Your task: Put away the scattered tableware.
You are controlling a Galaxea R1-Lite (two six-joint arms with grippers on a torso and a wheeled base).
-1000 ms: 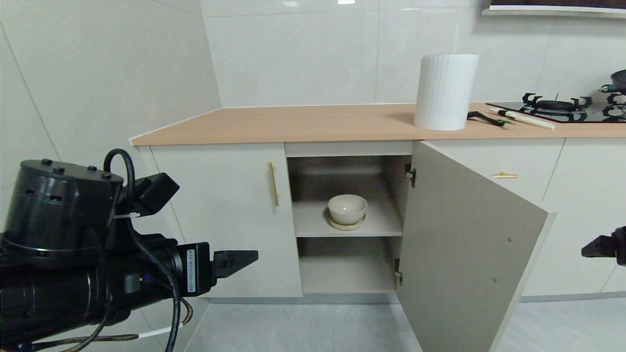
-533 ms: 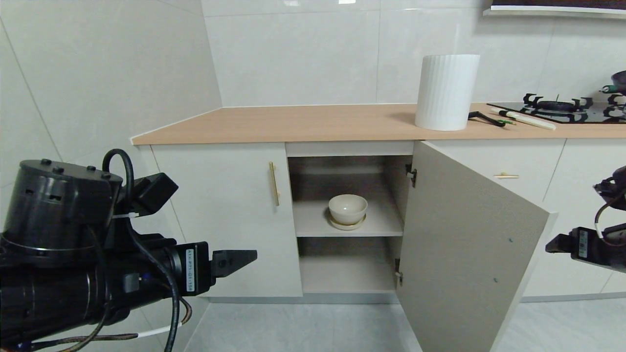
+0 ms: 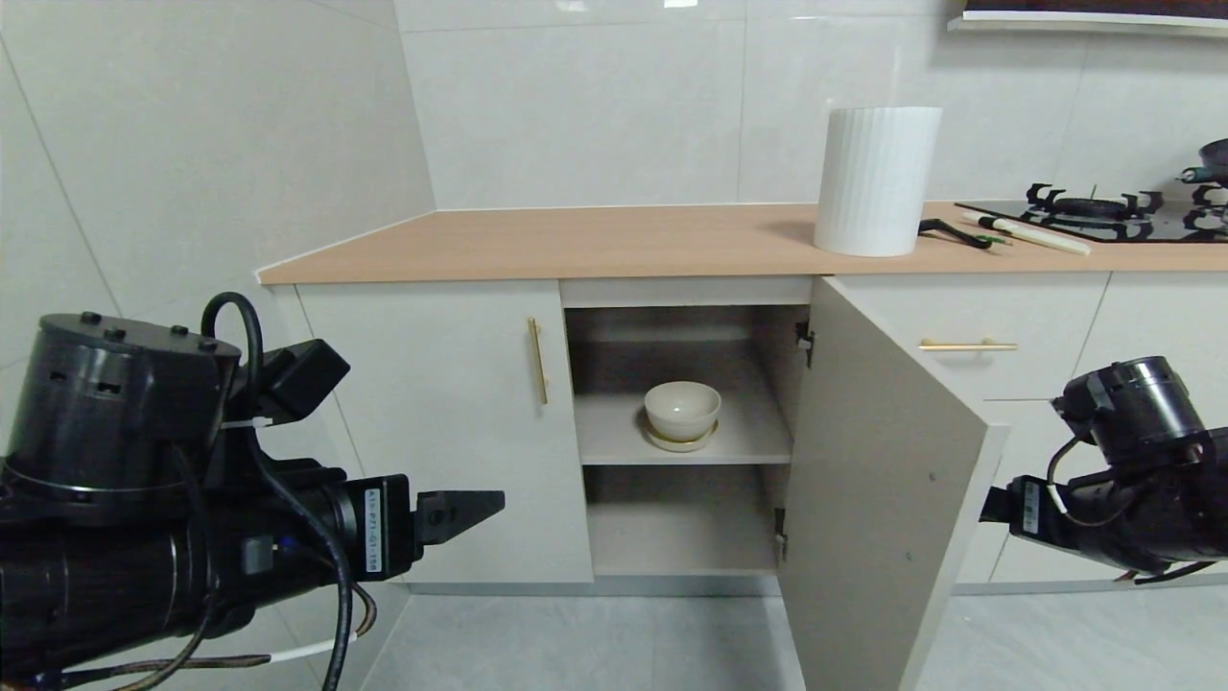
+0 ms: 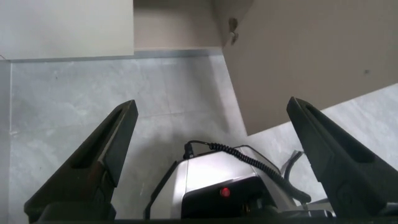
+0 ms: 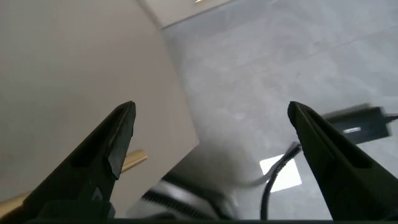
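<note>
A cream bowl point(image 3: 682, 408) sits on a small plate point(image 3: 679, 442) on the middle shelf of the open cupboard point(image 3: 614, 437). The cupboard door point(image 3: 878, 480) stands partly open, hinged on the right side of the opening. My right gripper point(image 5: 211, 155) is open and empty, close against the door's outer face point(image 5: 74, 62); in the head view that arm point(image 3: 1103, 509) is just behind the door's free edge. My left gripper point(image 3: 480, 506) hangs low at the left, in front of the closed left door, open with nothing between its fingers point(image 4: 93, 162).
On the wooden counter point(image 3: 595, 240) stand a tall white ribbed container point(image 3: 875, 180), a black-handled tool point(image 3: 952, 232) and a white-handled knife point(image 3: 1034, 234), beside a gas hob point(image 3: 1103, 209). Drawers with a gold handle point(image 3: 967, 345) lie behind the door. Grey tiled floor point(image 3: 595, 643) lies below.
My right arm has come in from the right edge toward the door. The door has swung leftward, toward the cupboard. The left arm has kept still.
</note>
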